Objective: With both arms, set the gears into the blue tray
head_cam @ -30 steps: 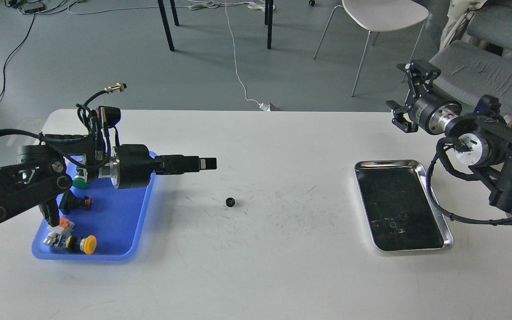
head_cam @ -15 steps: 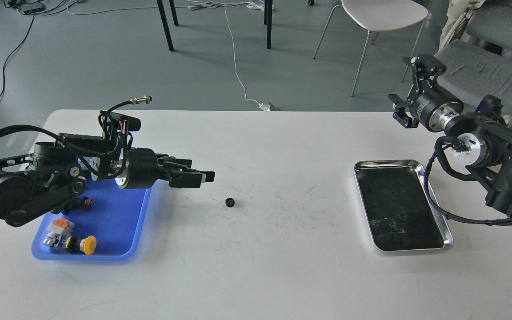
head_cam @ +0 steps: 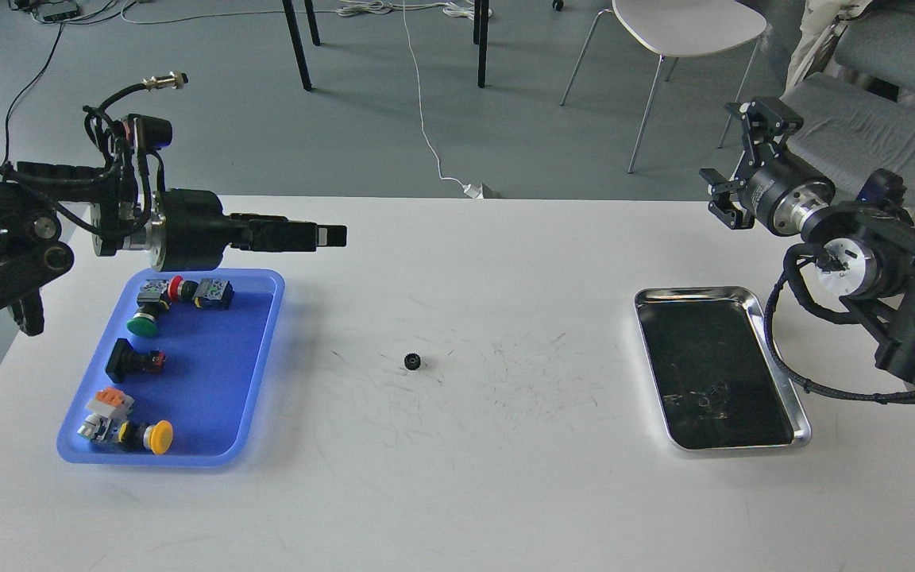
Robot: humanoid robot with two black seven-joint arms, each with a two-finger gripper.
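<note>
One tiny black gear (head_cam: pixel 413 362) lies alone on the white table, left of its middle. The blue tray (head_cam: pixel 211 373) sits at the left and holds several coloured push buttons; I see no gear in it. My left gripper (head_cam: pixel 333 236) hangs above the table just past the tray's far right corner, pointing right, well behind and left of the gear. It shows side-on as one dark bar, so its fingers cannot be told apart. My right gripper (head_cam: pixel 735 163) is raised beyond the table's far right edge, open and holding nothing.
A shiny steel tray (head_cam: pixel 779 373) with a dark inside lies at the right; faint small round shapes show near its front, too dim to name. The right arm's cables hang beside it. A white chair (head_cam: pixel 684 28) and grey seats stand behind the table.
My left arm has lifted and drawn back to the left, away from the gear, uncovering the tray's far end. The right gripper shifted slightly up and right. The gear has not moved.
</note>
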